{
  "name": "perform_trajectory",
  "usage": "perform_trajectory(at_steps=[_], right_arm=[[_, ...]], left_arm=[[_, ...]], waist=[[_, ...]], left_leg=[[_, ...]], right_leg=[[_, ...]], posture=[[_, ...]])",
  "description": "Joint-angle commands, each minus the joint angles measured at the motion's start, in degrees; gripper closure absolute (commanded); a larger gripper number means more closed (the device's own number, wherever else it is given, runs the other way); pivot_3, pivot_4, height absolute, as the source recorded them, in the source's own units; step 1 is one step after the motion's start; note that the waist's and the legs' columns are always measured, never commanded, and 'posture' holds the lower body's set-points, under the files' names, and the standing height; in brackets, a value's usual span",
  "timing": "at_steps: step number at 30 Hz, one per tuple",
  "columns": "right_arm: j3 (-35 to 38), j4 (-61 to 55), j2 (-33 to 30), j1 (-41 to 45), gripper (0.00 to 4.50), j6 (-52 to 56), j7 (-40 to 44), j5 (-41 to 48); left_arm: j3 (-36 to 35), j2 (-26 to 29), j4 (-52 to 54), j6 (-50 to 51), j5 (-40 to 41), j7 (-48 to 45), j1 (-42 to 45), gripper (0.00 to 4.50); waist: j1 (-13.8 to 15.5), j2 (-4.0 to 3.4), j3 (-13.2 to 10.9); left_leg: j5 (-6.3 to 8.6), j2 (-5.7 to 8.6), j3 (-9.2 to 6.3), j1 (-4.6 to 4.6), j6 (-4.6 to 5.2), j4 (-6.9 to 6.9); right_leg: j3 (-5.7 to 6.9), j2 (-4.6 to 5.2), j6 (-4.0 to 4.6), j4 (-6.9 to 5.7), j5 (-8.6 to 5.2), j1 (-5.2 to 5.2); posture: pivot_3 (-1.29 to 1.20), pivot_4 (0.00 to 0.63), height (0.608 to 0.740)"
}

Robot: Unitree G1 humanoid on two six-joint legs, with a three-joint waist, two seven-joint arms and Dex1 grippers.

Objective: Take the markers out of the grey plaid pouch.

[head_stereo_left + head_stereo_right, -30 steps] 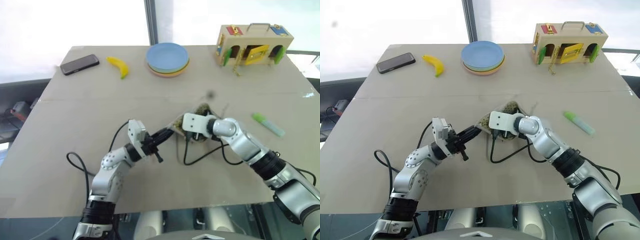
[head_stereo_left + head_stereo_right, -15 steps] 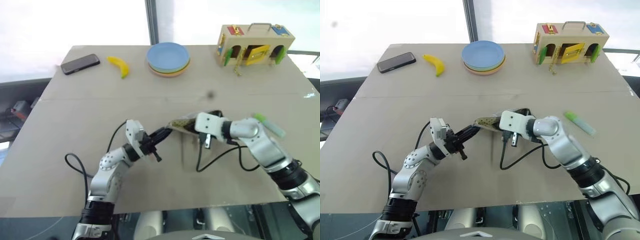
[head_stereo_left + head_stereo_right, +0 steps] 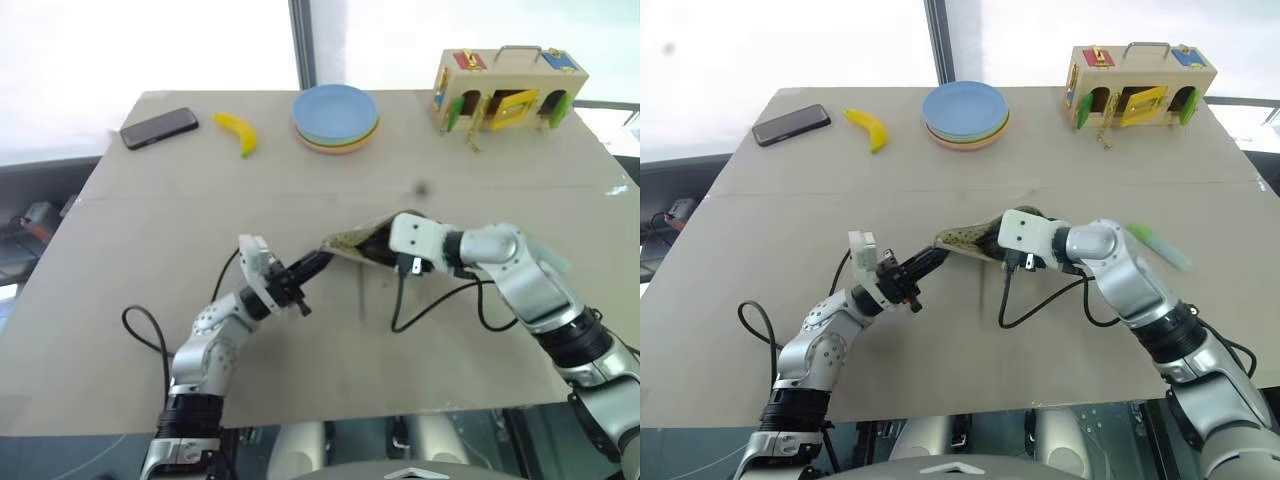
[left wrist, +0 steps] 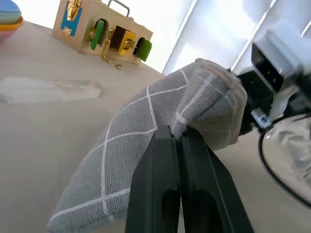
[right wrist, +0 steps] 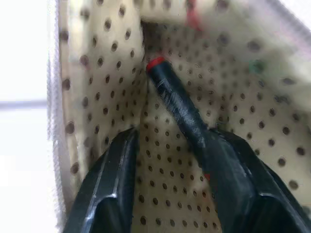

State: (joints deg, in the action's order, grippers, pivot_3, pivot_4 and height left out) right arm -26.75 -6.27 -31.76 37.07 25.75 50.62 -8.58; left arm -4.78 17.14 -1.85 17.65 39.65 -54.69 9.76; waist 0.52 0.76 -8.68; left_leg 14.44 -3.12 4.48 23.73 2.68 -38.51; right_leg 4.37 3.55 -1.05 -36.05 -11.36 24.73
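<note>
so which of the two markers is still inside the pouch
The red marker with the black body: it lies inside the pouch's dotted lining, between the right end effector's open fingers. The green marker lies out on the table.

1. You are looking at a robot test or lab room, not a home.
2. You see one plain beige table [image 3: 150,330] with a seam across it, set out like a trial bench.
3. Its objects are an unrelated mix: a black phone [image 3: 159,128], a yellow banana [image 3: 238,133], a stack of pastel plates [image 3: 336,119], and a wooden latch box [image 3: 508,88] with coloured doors and locks.
4. Loose black cables [image 3: 435,305] trail from the arms over the tabletop.
5. Behind the table you see bright windows split by a dark upright frame [image 3: 302,45].
</note>
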Motion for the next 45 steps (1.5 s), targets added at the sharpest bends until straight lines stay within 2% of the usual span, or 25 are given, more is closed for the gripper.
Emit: perform_trajectory(at_steps=[1,3,6,10,14,18,22,25,30,35,38,41,45], right_arm=[[-0.9,0.6,0.2,2.4,2.25,-0.4,1.5,-1.4],[-0.6,-2.3,-1.0,3.9,2.25,4.1,5.6,0.2],[0.8,-10.5,-6.1,5.8,2.25,14.7,12.6,3.2],[2.5,-19.1,-9.8,9.9,2.25,27.6,16.6,8.6],[1.1,-22.6,-11.6,12.0,2.25,31.1,17.2,10.9],[-6.2,-18.8,-9.0,10.0,2.25,24.4,13.7,7.0],[-9.1,-15.5,-6.0,8.4,2.25,19.0,11.7,5.5],[-11.0,-10.4,-3.4,7.9,2.25,10.9,7.4,1.2],[-12.8,-2.5,0.9,8.1,2.25,3.3,1.9,-4.7],[-16.7,6.9,4.4,6.5,2.25,-0.8,1.4,-10.2],[-16.1,8.5,4.8,5.5,3.07,0.1,3.4,-10.5],[-12.1,4.9,4.0,4.8,4.47,1.6,4.7,-8.4],[-4.8,-3.9,1.3,3.0,4.47,5.8,8.9,-2.2]], left_arm=[[-2.6,0.0,0.4,5.1,5.3,-0.5,0.7,4.50],[-4.1,0.7,1.6,14.0,13.2,-1.0,0.3,4.50],[-7.1,1.8,3.7,28.3,27.2,1.2,-0.3,4.50],[-9.6,3.1,3.8,37.0,35.1,4.2,-1.2,4.50],[-10.8,3.2,2.3,39.9,36.9,6.7,-1.5,4.50],[-8.9,3.4,1.0,36.4,29.9,5.1,-2.9,4.50],[-8.8,2.7,0.9,34.9,27.7,4.2,-3.4,4.50],[-8.9,2.0,1.9,35.0,27.4,4.4,-4.0,4.50],[-8.5,1.5,4.1,35.3,27.1,4.7,-5.4,4.50],[-7.9,0.9,6.1,35.5,27.2,5.1,-6.0,4.50],[-8.3,0.4,6.7,34.8,27.2,6.1,-5.7,4.50],[-8.6,0.2,7.3,32.6,25.5,6.1,-5.8,4.50],[-8.8,-0.8,7.6,27.0,21.0,5.8,-5.8,4.50]], waist=[[0.0,0.00,0.0],[0.0,0.00,0.0],[0.1,-0.01,-0.1],[0.0,-0.02,-0.1],[-0.1,-0.01,-0.1],[-0.4,-0.01,0.0],[-0.8,-0.01,0.0],[-1.0,0.02,0.0],[-1.2,0.04,0.0],[-1.4,0.07,0.1],[-1.4,0.11,0.1],[-1.4,0.09,0.1],[-1.1,0.06,0.1]], left_leg=[[0.00,0.00,-0.01,0.01,0.00,0.00],[0.00,0.00,-0.01,0.02,0.00,0.01],[0.00,-0.04,-0.06,0.06,0.00,0.01],[0.01,-0.08,-0.11,0.06,0.00,0.01],[0.01,-0.06,-0.17,0.00,-0.01,0.02],[-0.01,0.02,-0.14,-0.01,-0.02,0.01],[-0.03,0.05,-0.11,0.02,-0.06,0.01],[-0.04,0.06,-0.10,0.00,-0.07,0.00],[-0.05,0.05,-0.10,-0.02,-0.10,-0.02],[-0.11,0.02,-0.07,-0.15,-0.19,-0.01],[-0.14,-0.01,-0.02,-0.51,-0.25,0.00],[-0.09,-0.15,-0.08,-1.05,-0.35,0.03],[0.00,-0.13,-0.11,-0.96,-0.54,0.02]], right_leg=[[0.01,0.00,0.00,0.00,0.00,0.00],[0.00,0.00,0.04,0.00,0.03,0.00],[0.01,0.02,0.06,-0.01,0.05,0.02],[0.03,0.10,0.02,0.01,0.02,0.01],[0.11,0.07,0.15,-0.01,-0.18,0.00],[0.09,0.07,0.17,-0.03,-0.17,-0.02],[0.05,0.07,0.30,-0.03,-0.08,0.01],[0.05,0.07,0.29,-0.04,-0.09,-0.02],[0.04,0.07,0.21,-0.07,-0.14,-0.02],[-0.03,0.03,0.23,-0.25,-0.13,-0.03],[-0.09,0.03,0.12,-0.39,-0.22,-0.28],[-0.05,0.11,0.12,-0.40,-0.25,-0.67],[0.00,0.25,0.12,-0.40,-0.25,-0.60]], posture=[[0.00,0.150,0.740],[0.00,0.150,0.740],[0.00,0.150,0.740],[0.00,0.150,0.740],[0.00,0.150,0.740],[0.00,0.150,0.740],[0.00,0.150,0.740],[0.00,0.150,0.740],[0.00,0.150,0.740],[0.00,0.150,0.740],[0.00,0.150,0.740],[0.00,0.150,0.740],[0.00,0.150,0.740]])
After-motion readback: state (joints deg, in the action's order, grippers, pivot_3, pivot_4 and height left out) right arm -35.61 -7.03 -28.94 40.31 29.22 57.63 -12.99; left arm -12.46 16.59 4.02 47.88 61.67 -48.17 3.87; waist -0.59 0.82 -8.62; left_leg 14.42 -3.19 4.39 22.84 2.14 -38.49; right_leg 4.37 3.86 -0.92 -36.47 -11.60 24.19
